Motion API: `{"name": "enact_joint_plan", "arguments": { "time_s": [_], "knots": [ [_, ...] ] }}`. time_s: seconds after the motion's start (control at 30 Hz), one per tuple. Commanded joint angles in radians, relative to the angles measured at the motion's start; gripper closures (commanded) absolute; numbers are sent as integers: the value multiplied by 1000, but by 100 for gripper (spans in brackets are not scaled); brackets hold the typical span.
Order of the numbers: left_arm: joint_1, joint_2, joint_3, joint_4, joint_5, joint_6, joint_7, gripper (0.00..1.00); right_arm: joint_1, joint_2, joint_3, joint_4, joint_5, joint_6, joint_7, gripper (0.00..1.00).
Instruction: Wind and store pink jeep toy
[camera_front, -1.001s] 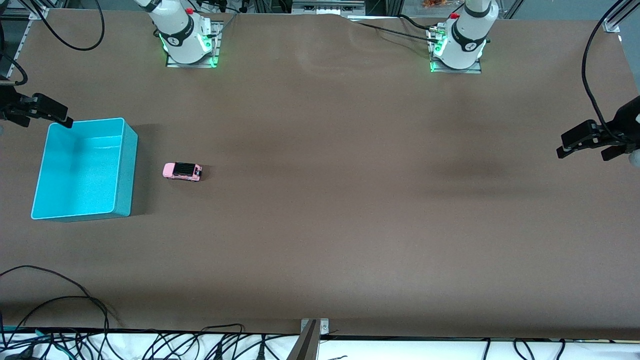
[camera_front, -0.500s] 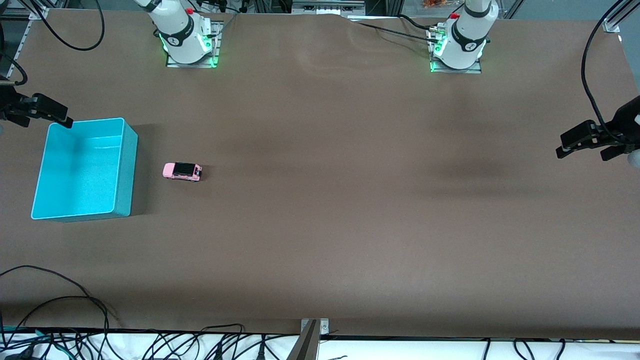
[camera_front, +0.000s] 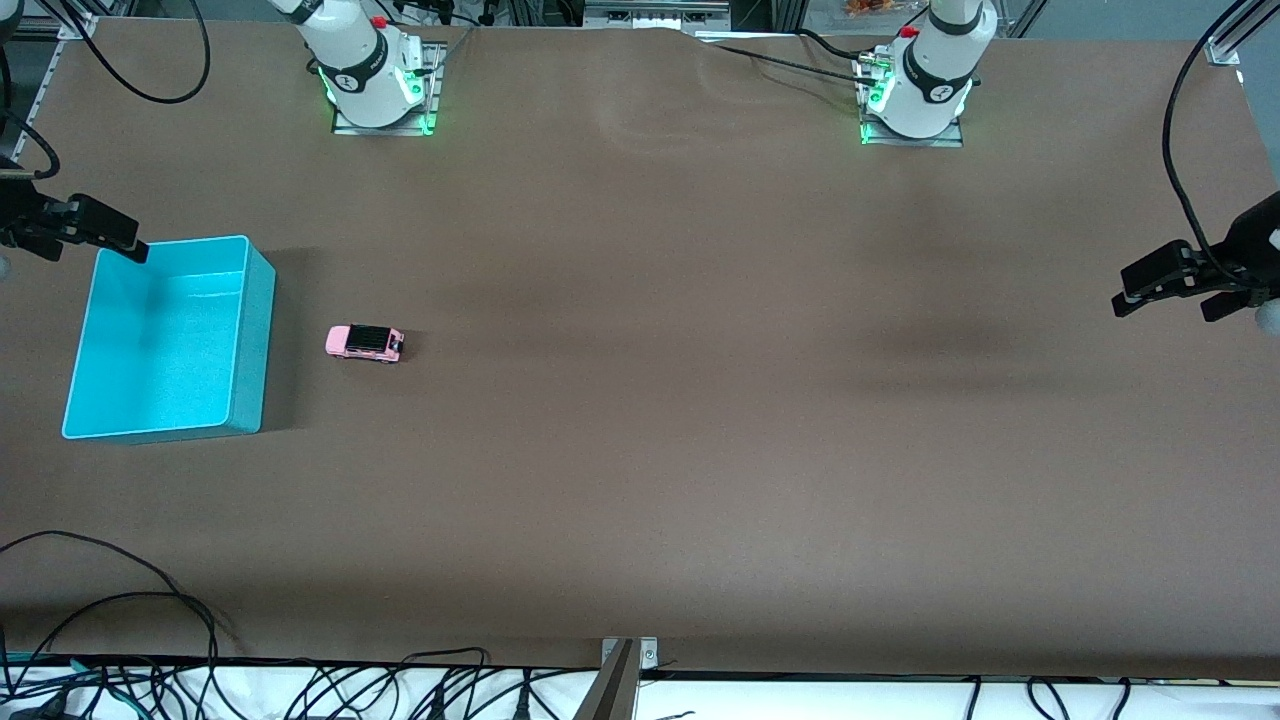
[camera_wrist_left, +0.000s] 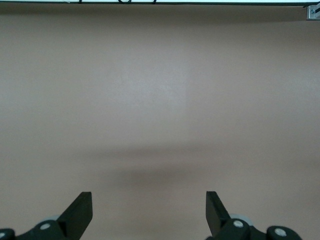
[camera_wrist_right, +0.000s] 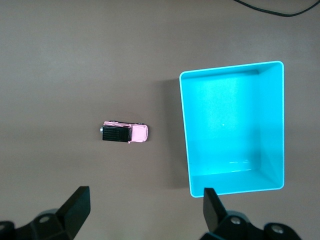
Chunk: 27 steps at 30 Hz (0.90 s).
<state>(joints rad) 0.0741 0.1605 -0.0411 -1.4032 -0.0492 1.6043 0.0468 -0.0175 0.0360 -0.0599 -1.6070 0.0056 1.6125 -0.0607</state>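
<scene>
Here I see the pink jeep toy (camera_front: 365, 343) standing on its wheels on the brown table (camera_front: 700, 400), just beside the turquoise bin (camera_front: 250, 330) but apart from it, toward the right arm's end of the table. In my right wrist view the pink jeep toy (camera_wrist_right: 125, 133) shows its black roof and the turquoise bin (camera_wrist_right: 186, 135) shows a bare floor. The right gripper (camera_front: 95, 228) hangs over the table at the bin's corner nearest the robots' bases, its fingers (camera_wrist_right: 75, 205) spread wide and holding nothing. The left gripper (camera_front: 1165, 283) hovers over bare table at the left arm's end, well apart from the toy; its fingers (camera_wrist_left: 80, 210) also stand wide with nothing between them. Loose black cables (camera_front: 120, 640) lie along the table edge nearest the front camera.
</scene>
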Motion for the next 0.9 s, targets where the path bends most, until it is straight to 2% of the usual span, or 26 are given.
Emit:
{"name": "enact_joint_plan", "arguments": {
  "time_s": [0.0, 0.73, 0.87],
  "knots": [
    [1, -10, -2, -8, 22, -6, 21, 0, 2, 5, 2, 13, 7, 3, -1, 0],
    [1, -10, -2, -8, 22, -6, 21, 0, 4, 7, 3, 15, 13, 1, 1, 0],
    [1, -9, -2, -8, 22, -6, 21, 0, 34, 8, 12, 21, 21, 7, 1, 0]
  ]
}}
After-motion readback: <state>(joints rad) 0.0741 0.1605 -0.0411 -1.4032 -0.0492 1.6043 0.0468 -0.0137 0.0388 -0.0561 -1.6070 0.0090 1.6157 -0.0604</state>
